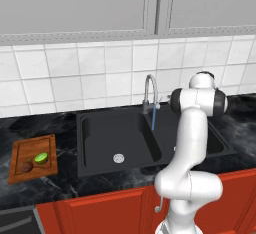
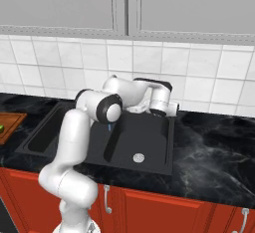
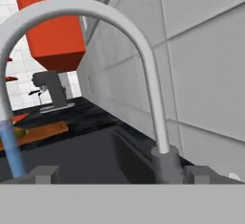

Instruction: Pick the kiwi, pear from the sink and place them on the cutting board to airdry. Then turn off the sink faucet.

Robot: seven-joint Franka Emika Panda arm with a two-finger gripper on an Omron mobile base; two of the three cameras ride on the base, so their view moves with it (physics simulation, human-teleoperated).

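The silver gooseneck sink faucet (image 1: 149,91) stands behind the black sink (image 1: 100,143), and a blue water stream (image 1: 153,119) runs from its spout. On the cutting board (image 1: 20,150), left of the sink, lie the green pear (image 1: 41,158) and the brown kiwi (image 1: 26,166). In the hand view my gripper (image 3: 122,173) is open, close to the faucet (image 3: 146,55). The faucet's dark base (image 3: 167,163) sits between the two fingertips (image 3: 45,172) without touching them. My hand (image 2: 160,99) hovers over the back rim of the sink (image 2: 149,162).
A dark marble counter (image 1: 40,125) surrounds the sink, with a white tiled wall (image 1: 75,73) close behind the faucet. Grey wall cabinets (image 1: 75,5) hang above. A coffee machine (image 3: 51,91) stands far down the counter beyond the board (image 3: 45,131).
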